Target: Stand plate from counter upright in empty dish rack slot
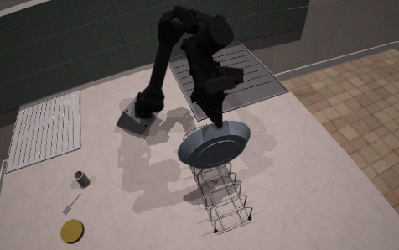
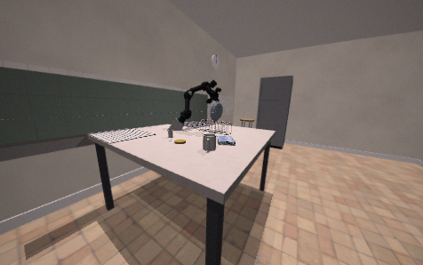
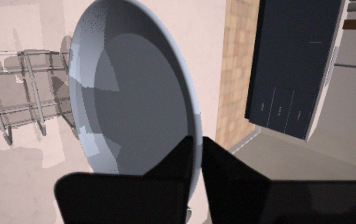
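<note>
A blue-grey plate [image 1: 222, 152] [image 2: 216, 111] [image 3: 145, 95] hangs in the air by its rim, steeply tilted, above the back end of the dish rack. My gripper [image 1: 220, 126] [image 3: 196, 142] is shut on the plate's rim, with the rest of the plate hanging below the fingertips. The wire dish rack [image 1: 234, 230] [image 3: 35, 93] stands on the counter [image 1: 302, 176]. In the top view the plate hides the rack's back part. No other plate shows in the visible part of the rack. The plate appears clear of the rack's wires.
A ribbed metal drainboard [image 1: 268, 81] lies behind the rack, and a white slatted mat [image 1: 46, 126] [image 2: 122, 134] at the left. A dark cup [image 1: 82, 179], a small spatula [image 1: 71, 204] and a yellow disc [image 1: 72, 231] [image 2: 179, 141] lie left. The exterior view shows a grey canister [image 2: 209, 142] and blue cloth [image 2: 227, 140].
</note>
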`<state>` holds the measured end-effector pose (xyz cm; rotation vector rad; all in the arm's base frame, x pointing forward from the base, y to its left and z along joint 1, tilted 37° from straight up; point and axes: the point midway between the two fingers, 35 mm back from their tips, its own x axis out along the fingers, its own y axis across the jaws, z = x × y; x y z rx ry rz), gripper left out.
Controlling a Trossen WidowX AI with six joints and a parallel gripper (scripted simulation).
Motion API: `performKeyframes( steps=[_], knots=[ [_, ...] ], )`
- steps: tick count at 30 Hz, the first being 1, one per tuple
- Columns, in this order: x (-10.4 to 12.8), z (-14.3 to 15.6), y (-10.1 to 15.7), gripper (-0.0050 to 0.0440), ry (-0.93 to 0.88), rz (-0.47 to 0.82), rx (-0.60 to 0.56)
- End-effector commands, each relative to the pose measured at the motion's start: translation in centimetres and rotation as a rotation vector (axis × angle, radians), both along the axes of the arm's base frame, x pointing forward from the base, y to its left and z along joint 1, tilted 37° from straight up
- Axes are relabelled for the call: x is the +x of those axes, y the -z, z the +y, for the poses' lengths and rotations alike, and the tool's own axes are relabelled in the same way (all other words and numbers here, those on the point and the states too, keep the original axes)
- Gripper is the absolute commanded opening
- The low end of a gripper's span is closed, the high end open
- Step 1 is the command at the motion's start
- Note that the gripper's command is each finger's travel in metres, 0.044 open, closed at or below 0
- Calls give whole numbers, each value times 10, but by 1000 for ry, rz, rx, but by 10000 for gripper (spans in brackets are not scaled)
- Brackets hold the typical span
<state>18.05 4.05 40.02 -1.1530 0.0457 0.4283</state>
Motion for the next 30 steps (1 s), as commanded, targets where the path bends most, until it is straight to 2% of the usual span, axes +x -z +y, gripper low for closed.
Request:
performKeyframes(
  steps=[1,30],
  knots=[
    [2,1,5,0,-8,22,11],
    [0,0,0,0,0,0,0]
  ],
)
